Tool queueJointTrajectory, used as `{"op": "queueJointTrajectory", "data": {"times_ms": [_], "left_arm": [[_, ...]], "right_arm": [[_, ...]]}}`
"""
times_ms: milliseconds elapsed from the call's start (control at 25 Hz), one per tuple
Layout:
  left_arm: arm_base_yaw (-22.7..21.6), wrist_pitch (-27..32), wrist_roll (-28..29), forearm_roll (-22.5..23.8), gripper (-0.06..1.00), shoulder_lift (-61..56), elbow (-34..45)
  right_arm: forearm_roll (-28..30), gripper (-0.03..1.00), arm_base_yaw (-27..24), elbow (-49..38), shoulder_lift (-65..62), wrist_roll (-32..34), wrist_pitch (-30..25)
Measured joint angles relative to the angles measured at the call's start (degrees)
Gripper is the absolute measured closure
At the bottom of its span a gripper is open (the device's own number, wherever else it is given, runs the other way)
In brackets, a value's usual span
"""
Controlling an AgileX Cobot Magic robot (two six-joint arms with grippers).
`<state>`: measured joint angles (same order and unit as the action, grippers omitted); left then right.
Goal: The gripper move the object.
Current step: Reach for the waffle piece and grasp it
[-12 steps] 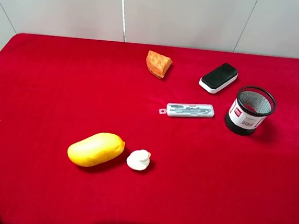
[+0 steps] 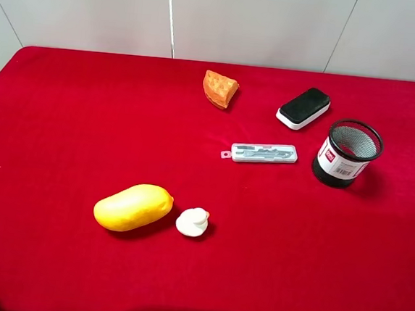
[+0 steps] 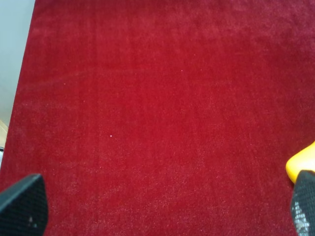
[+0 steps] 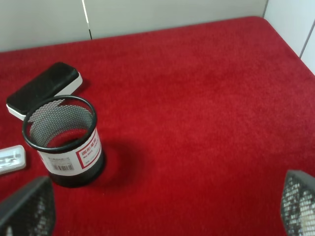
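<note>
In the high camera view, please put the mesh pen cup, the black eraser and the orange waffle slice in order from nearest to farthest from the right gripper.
The right gripper is at the near right.
1. Pen cup: on the right side, nearest.
2. Eraser: behind the cup, a little toward the middle.
3. Waffle slice: far back, near the middle, farthest.

One each: waffle (image 2: 220, 89); mango (image 2: 133, 207); eraser (image 2: 303, 107); mesh cup (image 2: 346, 154); clear case (image 2: 260, 153); white toy (image 2: 192, 222)

Red tabletop (image 2: 64, 128), cloth-like surface. Far side: orange waffle slice (image 2: 220, 89), black-and-white eraser (image 2: 303, 108). Right: clear flat case (image 2: 260, 153) near upright mesh pen cup (image 2: 346, 153). Near left: yellow mango (image 2: 133, 207), small white piece (image 2: 192, 222) just beside it.
</note>
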<state>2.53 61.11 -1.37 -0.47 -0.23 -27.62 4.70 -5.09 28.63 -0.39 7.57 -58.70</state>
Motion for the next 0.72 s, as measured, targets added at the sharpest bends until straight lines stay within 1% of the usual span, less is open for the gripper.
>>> {"op": "queueJointTrajectory", "data": {"times_ms": [720], "left_arm": [[0.0, 0.0, 0.0, 0.0, -0.04, 0.0, 0.0]], "right_arm": [[0.0, 0.27, 0.0, 0.0, 0.0, 0.0, -0.1]]}}
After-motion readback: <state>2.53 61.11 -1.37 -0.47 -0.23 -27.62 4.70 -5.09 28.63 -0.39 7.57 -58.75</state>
